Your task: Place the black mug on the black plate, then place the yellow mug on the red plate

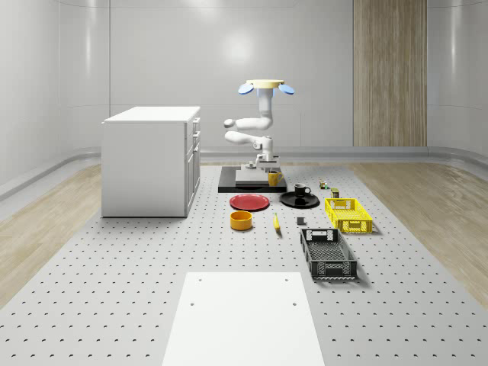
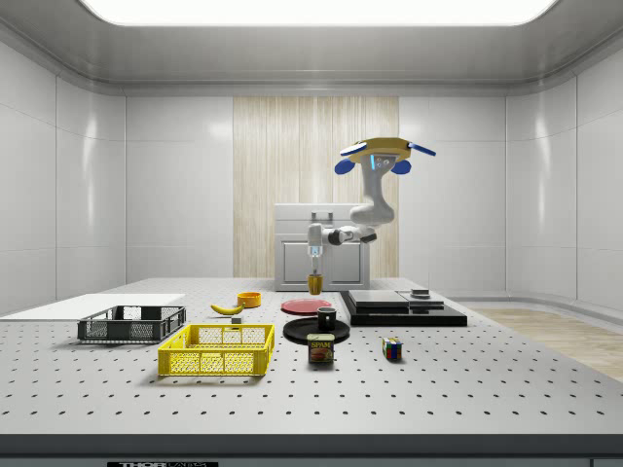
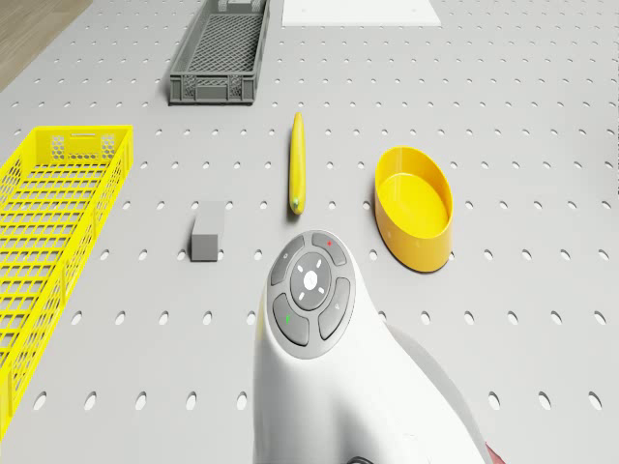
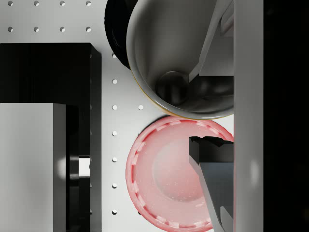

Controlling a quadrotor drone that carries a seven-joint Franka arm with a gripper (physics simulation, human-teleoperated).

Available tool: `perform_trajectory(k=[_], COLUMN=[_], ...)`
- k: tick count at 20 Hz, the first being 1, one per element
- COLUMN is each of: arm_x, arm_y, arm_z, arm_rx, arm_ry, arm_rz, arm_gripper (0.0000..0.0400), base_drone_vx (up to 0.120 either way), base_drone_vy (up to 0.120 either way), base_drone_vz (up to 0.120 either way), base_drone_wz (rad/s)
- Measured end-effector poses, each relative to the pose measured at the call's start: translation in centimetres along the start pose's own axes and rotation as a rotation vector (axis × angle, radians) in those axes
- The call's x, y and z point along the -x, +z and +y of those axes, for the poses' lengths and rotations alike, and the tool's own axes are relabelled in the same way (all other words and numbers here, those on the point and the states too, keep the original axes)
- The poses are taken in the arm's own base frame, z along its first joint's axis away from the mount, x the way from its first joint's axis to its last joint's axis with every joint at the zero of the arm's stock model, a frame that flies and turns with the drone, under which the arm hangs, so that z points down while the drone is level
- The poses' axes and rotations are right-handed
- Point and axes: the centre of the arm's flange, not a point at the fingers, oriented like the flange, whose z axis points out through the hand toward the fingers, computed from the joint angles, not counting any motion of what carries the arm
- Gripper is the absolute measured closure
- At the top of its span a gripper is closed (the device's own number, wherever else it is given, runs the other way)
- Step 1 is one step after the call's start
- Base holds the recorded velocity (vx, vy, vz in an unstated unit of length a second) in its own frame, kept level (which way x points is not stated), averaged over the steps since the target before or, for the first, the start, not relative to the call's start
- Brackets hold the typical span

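The black mug (image 1: 302, 189) already sits on the black plate (image 1: 299, 200), so step 1 looks done. The hovering drone (image 2: 385, 152) hangs above the desk (image 1: 137, 267), its gripper (image 2: 315, 265) closed on the yellow mug (image 2: 315, 283), lifted near the red plate (image 1: 249, 202); setting it down remains.

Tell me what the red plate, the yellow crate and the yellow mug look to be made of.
Red plate: probably glazed ceramic or glossy plastic; the wrist view shows a soft sheen and a moulded, ribbed rim. Yellow crate: likely plastic, matte, with thin perforated lattice walls. Yellow mug, held in the gripper: seemingly ceramic, its dark grey inside smooth with faint reflections.
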Motion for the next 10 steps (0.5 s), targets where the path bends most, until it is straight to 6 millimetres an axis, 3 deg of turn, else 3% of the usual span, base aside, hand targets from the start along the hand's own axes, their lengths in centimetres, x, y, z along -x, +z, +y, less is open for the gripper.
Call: perform_trajectory(k=[5,10], arm_x=[0.00,0.00], arm_y=[0.00,0.00], arm_z=[0.00,0.00], arm_rx=[0.000,0.000], arm_ry=[0.000,0.000], arm_rz=[0.000,0.000], arm_gripper=[0.0290,0.0290], base_drone_vx=[0.000,0.000], base_drone_vy=[-0.120,-0.120], base_drone_vz=[0.000,-0.120], base_drone_wz=[0.000,0.000])
